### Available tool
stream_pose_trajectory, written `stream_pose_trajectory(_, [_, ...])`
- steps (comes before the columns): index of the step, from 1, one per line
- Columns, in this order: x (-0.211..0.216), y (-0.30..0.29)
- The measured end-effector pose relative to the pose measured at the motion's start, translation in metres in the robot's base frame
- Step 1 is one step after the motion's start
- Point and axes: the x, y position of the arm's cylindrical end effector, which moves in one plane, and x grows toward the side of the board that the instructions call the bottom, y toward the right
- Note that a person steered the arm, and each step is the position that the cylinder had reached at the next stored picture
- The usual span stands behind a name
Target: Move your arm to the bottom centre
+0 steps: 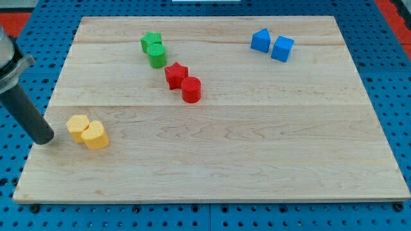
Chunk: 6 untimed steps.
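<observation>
My tip (43, 138) rests on the wooden board (218, 160) at its left edge, just left of the two yellow blocks. The rod rises up and to the left out of the view. A yellow block (78, 126) and a yellow cylinder-like block (96, 136) touch each other. A green star (151, 42) and a green cylinder (157, 55) sit at the upper left of centre. A red star (174, 74) and a red cylinder (191, 89) sit below them. Two blue blocks (261, 40) (282, 48) stand at the upper right.
The board lies on a blue perforated table (392, 70). The board's bottom edge (212, 200) runs near the view's bottom.
</observation>
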Motion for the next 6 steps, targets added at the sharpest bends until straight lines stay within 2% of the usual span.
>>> stream_pose_trajectory(2, [0.0,0.007])
stream_pose_trajectory(3, [0.02,0.016])
stream_pose_trajectory(4, [0.062,0.024])
stream_pose_trajectory(6, [0.057,0.211])
